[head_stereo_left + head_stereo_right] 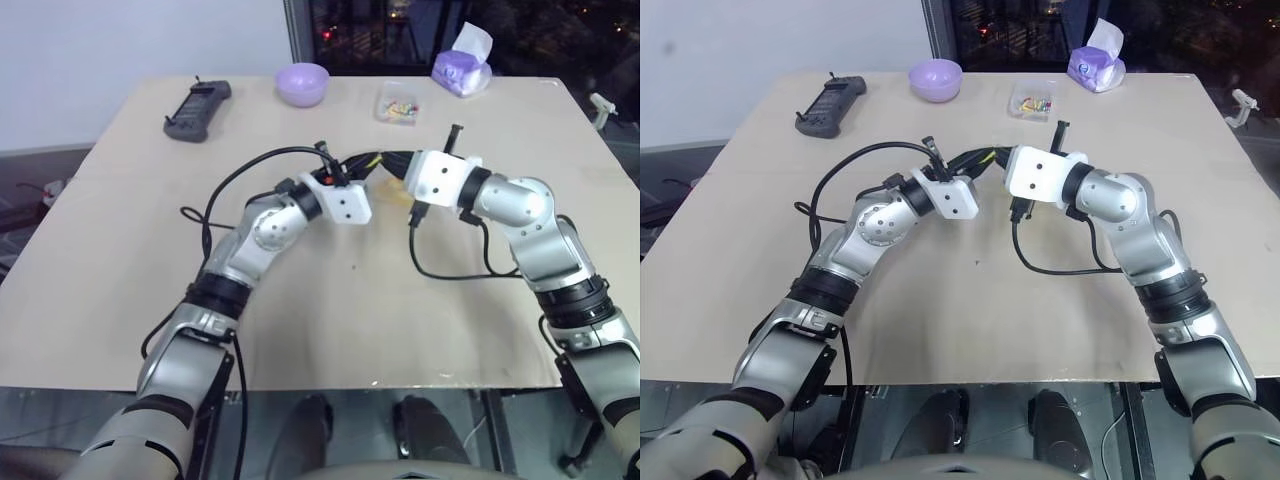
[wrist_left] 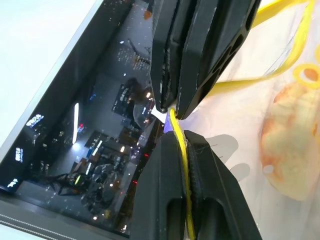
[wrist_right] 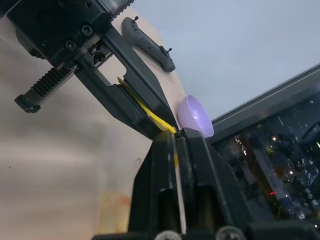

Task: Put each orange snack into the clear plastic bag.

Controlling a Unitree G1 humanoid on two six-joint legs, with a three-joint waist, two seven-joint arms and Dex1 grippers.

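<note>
The left gripper (image 2: 172, 122) and right gripper (image 3: 172, 134) are both pinching the yellow seal strip of the clear plastic bag (image 2: 240, 120), probably pressing it shut; the orange snack (image 2: 292, 145) is sitting inside the bag, below the strip.

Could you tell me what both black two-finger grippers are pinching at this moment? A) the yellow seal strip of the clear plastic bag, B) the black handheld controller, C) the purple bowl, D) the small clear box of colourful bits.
A: the left gripper and right gripper are each shut on the yellow seal strip of the clear plastic bag, meeting tip to tip.
</note>
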